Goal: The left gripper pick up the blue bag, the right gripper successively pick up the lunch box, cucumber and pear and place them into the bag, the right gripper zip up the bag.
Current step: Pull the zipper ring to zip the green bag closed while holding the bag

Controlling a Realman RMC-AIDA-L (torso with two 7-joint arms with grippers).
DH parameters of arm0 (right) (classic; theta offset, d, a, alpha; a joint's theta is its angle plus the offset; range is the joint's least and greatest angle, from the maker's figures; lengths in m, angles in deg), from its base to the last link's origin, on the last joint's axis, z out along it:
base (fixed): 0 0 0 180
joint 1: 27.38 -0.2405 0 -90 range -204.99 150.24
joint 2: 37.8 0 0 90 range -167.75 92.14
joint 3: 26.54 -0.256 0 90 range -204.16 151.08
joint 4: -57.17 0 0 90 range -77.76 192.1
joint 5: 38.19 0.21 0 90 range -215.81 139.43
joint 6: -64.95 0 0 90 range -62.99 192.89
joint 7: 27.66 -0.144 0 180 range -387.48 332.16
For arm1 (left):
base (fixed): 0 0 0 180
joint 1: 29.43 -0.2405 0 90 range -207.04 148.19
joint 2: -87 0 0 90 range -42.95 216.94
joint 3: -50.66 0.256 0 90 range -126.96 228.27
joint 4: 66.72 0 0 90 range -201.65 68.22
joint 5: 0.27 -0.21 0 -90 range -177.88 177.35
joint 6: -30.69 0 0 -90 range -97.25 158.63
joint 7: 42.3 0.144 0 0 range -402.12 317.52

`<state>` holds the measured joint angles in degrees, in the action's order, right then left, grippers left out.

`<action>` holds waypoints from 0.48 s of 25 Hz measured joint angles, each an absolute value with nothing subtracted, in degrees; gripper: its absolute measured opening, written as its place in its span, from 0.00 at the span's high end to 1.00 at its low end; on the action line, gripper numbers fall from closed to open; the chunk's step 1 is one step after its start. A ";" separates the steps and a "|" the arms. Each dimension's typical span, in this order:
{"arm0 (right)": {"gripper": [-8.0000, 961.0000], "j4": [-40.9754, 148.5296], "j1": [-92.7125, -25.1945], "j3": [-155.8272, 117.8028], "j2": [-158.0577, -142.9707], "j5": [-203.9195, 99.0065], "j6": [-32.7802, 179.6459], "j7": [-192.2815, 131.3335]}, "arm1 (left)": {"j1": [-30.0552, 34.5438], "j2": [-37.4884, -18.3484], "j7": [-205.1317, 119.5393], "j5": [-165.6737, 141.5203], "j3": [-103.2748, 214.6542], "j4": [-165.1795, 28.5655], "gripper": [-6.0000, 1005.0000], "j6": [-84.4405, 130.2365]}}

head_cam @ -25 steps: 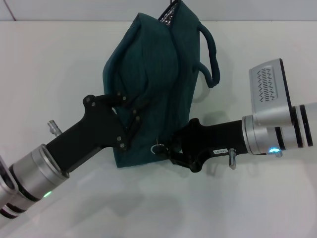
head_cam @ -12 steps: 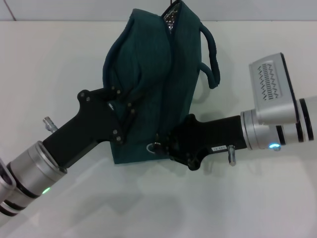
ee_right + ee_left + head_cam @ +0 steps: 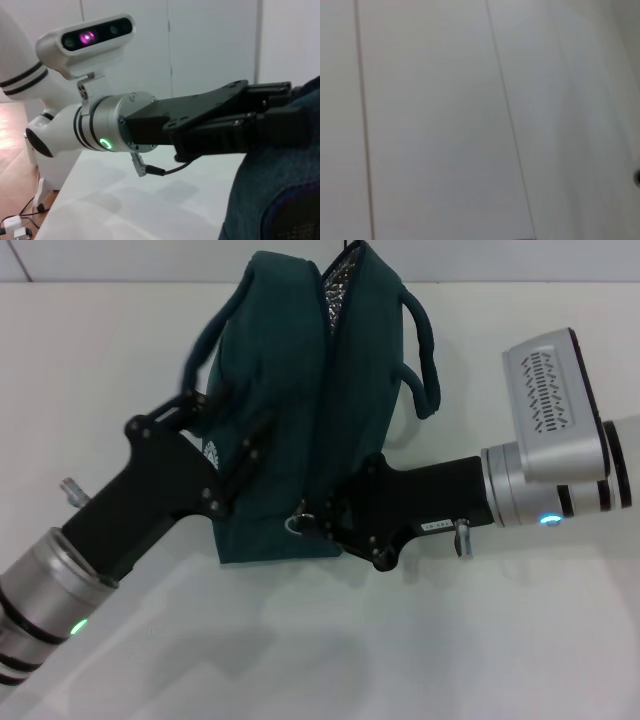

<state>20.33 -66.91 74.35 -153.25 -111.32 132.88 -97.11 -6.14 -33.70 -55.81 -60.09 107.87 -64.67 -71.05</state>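
1. the blue bag (image 3: 300, 430) stands upright near the middle of the white desk (image 3: 100, 350) in the head view, its base on the surface and its top pointing away from the robot.
2. its top is parted a little, showing a strip of silvery lining (image 3: 335, 290) between the two fabric sides.
3. one loop handle (image 3: 425, 355) arches out on the robot's right side of the bag; the other handle (image 3: 205, 335) stands out on the left side.
4. a metal ring pull (image 3: 297, 523) hangs at the near lower end of the bag, just beside the tip of the right gripper.
5. the left gripper (image 3: 235, 440) reaches in from the lower left and its fingers are opening at the left side of the bag, by the left handle; in the right wrist view the same left gripper (image 3: 280, 117) meets the teal fabric, with a green light on its silver wrist.
6. the right gripper (image 3: 320, 520) comes in from the right, low against the near face of the bag at the ring pull; its fingers are together.
7. the left wrist view shows only pale blurred panels.
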 joint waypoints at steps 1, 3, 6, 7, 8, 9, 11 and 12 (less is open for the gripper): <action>0.97 20.00 -66.92 74.35 -153.16 -111.32 133.07 -97.06 | -6.27 -33.67 -56.04 -59.82 107.87 -64.57 0.75 -71.31; 0.97 19.47 -66.87 74.27 -153.05 -111.33 133.20 -96.82 | -6.68 -33.58 -56.75 -59.00 107.87 -64.46 0.65 -71.82; 0.97 19.26 -66.87 73.17 -152.99 -111.67 133.31 -96.06 | -7.38 -33.46 -57.73 -58.21 107.87 -64.48 0.52 -71.95; 0.97 19.24 -66.90 72.62 -153.01 -111.84 133.41 -95.88 | -7.63 -33.44 -58.00 -58.13 107.87 -64.52 0.47 -71.96; 0.97 19.16 -66.92 72.34 -153.02 -111.98 133.55 -95.74 | -7.88 -33.42 -58.22 -58.09 107.87 -64.54 0.43 -71.97; 0.97 18.88 -66.96 72.06 -153.03 -112.08 133.63 -95.56 | -8.21 -33.37 -58.27 -58.08 107.90 -64.57 0.39 -71.99; 0.97 18.28 -67.02 71.94 -153.00 -112.14 133.67 -95.43 | -9.26 -33.28 -58.26 -58.08 108.03 -64.69 0.32 -72.10; 0.97 17.87 -67.05 71.93 -152.92 -112.16 133.68 -95.40 | -9.84 -33.26 -58.13 -58.08 108.08 -64.92 0.28 -72.26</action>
<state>17.87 -67.05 71.93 -152.92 -112.16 133.68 -95.40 -9.84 -33.26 -58.13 -58.08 108.08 -64.92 -72.26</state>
